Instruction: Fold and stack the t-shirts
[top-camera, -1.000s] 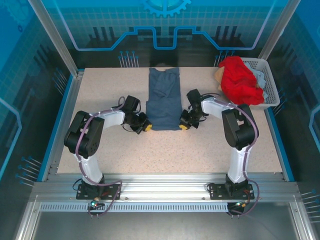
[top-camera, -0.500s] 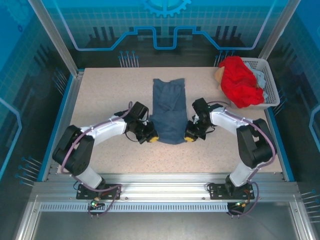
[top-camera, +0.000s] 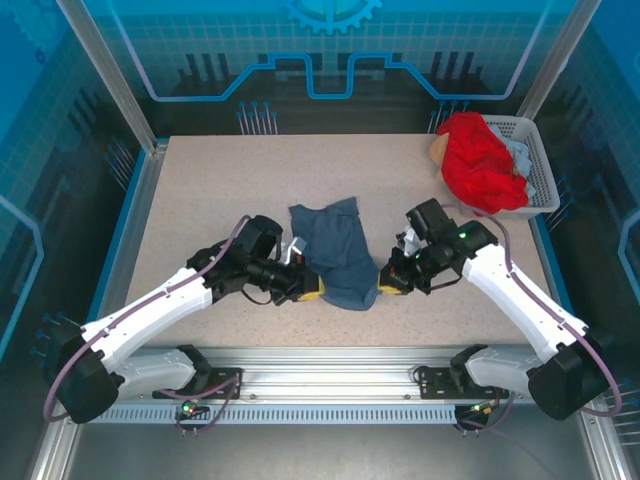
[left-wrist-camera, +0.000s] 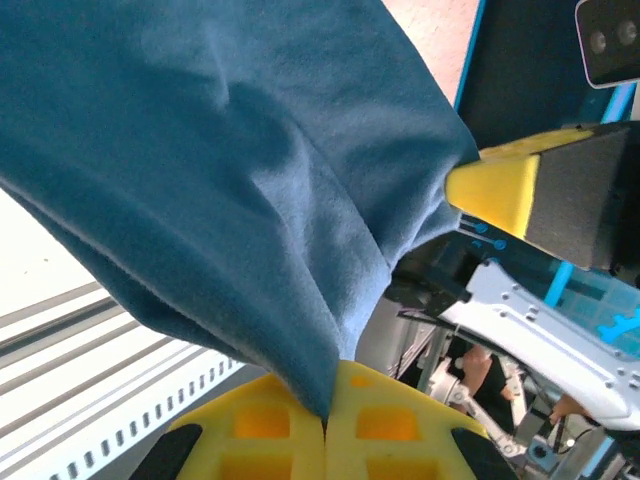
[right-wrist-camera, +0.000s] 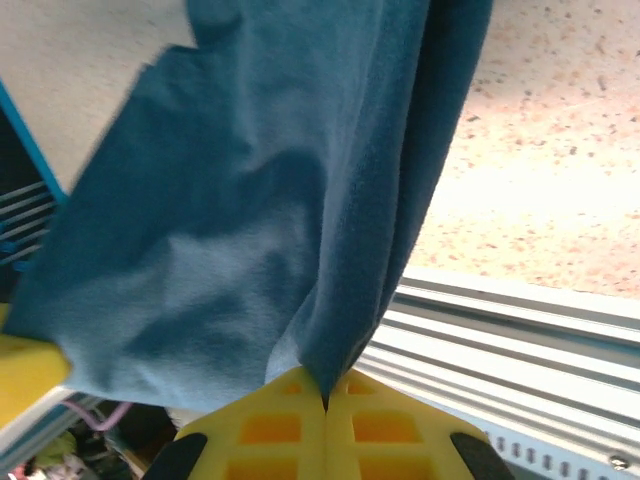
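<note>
We see the left arm stretched long and raised from its base at the near left corner, its forearm running diagonally toward the middle of the worktop (top-camera: 200, 200), and the left tool (top-camera: 312, 291) pointing rightward at the near left corner of the slate-blue t-shirt (top-camera: 335, 250). The right arm reaches the other way, its upper link slanting up from the near right base and its forearm angled inward, so that the right tool (top-camera: 388, 285) faces the left one across the shirt's near edge. In the left wrist view we find the left tool (left-wrist-camera: 325, 420) pressed fully together, its yellow fingers (left-wrist-camera: 270, 425) meeting on a pinch of the blue cloth (left-wrist-camera: 220, 170), which spreads away from the grip in folds. In the right wrist view the right tool (right-wrist-camera: 325, 405) is likewise closed tight on a corner of the same shirt (right-wrist-camera: 270, 230). From above, the shirt is rumpled over the middle of the worktop, its near end held up off it between the two tools and its far end spreading wider. The red t-shirt (top-camera: 482, 165) lies heaped in the white basket (top-camera: 540, 170) at the far right corner, well apart from both arms.
</note>
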